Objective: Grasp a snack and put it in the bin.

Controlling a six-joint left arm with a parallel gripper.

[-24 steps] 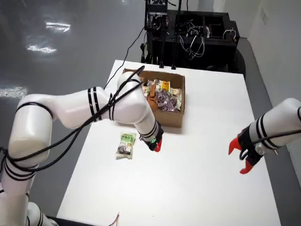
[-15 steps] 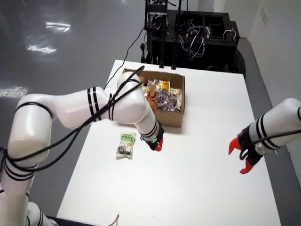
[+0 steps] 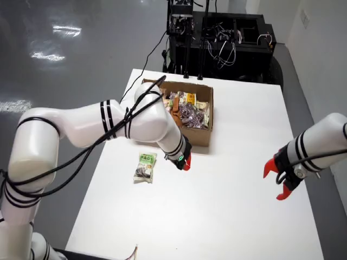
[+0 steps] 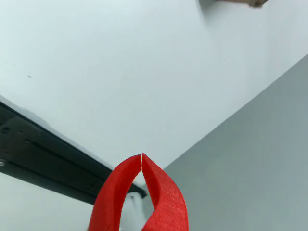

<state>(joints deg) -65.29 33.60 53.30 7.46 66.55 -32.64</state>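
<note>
**Tool shifts away from the snack, empty**

In the view from above, the tool (image 3: 185, 164) now sits slightly farther from the bench's (image 3: 227, 216) left edge than half a second ago, nearer the cardboard box (image 3: 198, 136). The view that rides on the tool shows its red fingers (image 4: 163, 197) pressed together at the tips, holding nothing. The green snack packet (image 3: 145, 166) has not moved and lies flat near the left edge, apart from the tool.

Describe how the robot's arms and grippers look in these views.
In the view from above, the working arm is glossy white with paired black bands, a black cable strung along it, and a black wrist with a small green light. Its gripper has red fingertips. The second arm matches, with curved red fingers.
</note>
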